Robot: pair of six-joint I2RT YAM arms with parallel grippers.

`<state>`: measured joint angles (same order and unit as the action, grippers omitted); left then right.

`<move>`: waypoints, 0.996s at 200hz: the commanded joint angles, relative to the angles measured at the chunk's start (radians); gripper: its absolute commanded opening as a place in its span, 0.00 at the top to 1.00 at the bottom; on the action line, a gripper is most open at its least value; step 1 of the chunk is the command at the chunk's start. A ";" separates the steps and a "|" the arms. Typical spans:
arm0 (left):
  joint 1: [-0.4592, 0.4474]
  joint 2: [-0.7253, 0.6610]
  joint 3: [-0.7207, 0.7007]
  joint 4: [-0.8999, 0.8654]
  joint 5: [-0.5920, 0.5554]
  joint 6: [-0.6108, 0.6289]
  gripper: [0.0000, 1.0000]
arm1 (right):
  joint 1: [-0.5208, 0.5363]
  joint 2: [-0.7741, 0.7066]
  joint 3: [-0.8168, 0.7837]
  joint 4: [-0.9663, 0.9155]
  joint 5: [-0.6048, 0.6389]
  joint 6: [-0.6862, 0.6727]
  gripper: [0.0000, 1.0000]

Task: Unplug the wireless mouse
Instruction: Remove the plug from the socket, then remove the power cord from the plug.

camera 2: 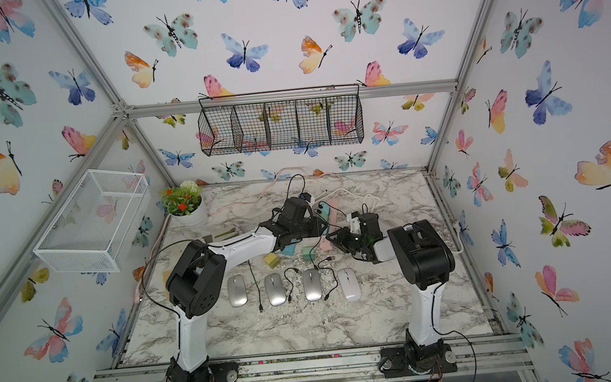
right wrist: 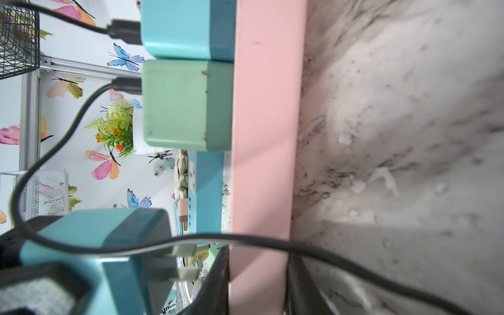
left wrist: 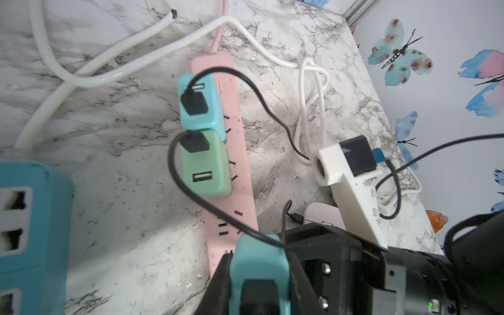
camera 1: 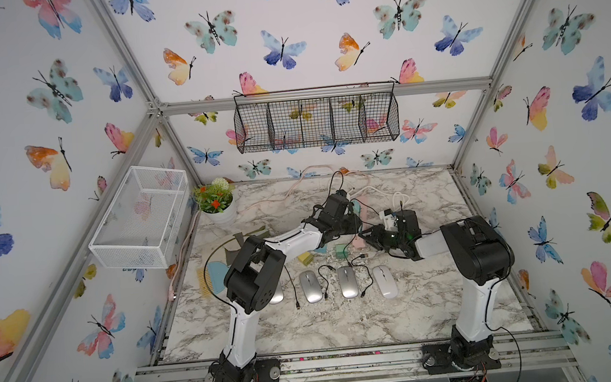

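DESK: What sits closest to the lens?

OPERATOR: A teal charger (left wrist: 259,253), pinched in my left gripper (left wrist: 257,283). Its prongs (right wrist: 188,272) hang clear of the pink power strip (right wrist: 264,136).

DESK: And the right?

OPERATOR: My right gripper (right wrist: 256,289) clamps the strip's end, one finger on each side. A blue charger (left wrist: 200,103) and a green charger (left wrist: 204,163) sit plugged in, touching. Three silver mice (camera 2: 275,289) and a white mouse (camera 2: 349,284) lie in a row on the marble table (camera 1: 307,326), between my arms.
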<state>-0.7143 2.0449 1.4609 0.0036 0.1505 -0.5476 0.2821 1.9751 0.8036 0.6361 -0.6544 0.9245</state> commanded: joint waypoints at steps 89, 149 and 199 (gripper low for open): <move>0.010 -0.326 -0.220 0.019 -0.072 -0.060 1.00 | -0.018 0.050 -0.018 -0.093 0.134 -0.034 0.86; 0.010 -0.557 -0.246 -0.003 -0.077 -0.020 1.00 | -0.011 -0.041 -0.014 -0.174 0.168 -0.069 0.61; 0.011 -0.603 -0.243 -0.005 -0.076 0.000 1.00 | -0.001 -0.061 -0.023 -0.210 0.192 -0.099 0.58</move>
<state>-0.7078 1.4567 1.2140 -0.0040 0.0830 -0.5724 0.2802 1.9099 0.8032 0.5171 -0.5198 0.8589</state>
